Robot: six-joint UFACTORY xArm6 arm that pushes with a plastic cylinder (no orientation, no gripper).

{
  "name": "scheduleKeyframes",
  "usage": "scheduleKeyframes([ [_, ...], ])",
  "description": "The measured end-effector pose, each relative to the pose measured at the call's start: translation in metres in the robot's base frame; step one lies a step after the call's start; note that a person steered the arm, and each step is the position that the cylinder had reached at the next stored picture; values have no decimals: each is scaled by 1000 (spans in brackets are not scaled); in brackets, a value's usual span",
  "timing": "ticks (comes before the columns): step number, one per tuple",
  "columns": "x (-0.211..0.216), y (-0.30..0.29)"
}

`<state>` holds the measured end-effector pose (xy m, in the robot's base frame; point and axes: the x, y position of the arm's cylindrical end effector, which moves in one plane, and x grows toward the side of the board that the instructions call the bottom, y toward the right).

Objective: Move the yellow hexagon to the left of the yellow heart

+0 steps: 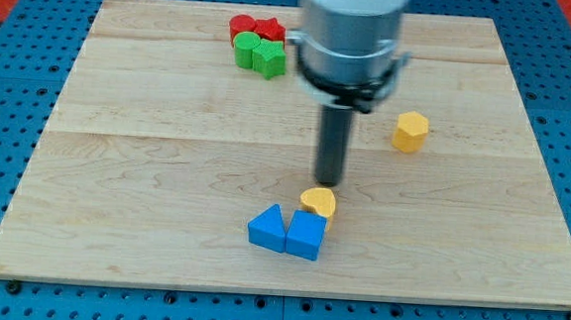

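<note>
The yellow hexagon lies at the view's right of the wooden board. The yellow heart lies near the view's bottom middle, touching the top of a blue cube. My tip stands just above the yellow heart, close to its top edge, and well to the left of and below the yellow hexagon.
A blue triangle sits against the blue cube's left side. At the view's top middle a red cylinder, a red star, a green cylinder and a green block are bunched together. The board rests on a blue pegboard.
</note>
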<state>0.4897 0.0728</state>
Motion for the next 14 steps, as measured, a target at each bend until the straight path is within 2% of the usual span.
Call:
scheduleKeyframes([
  [1,-12,86],
  [2,-52,120],
  [3,-77,84],
  [5,-70,-33],
  [6,-101,-49],
  [8,-14,-64],
  [9,-1,-59],
  [10,-18,-29],
  [11,11,34],
  [12,94,55],
  [14,106,-33],
])
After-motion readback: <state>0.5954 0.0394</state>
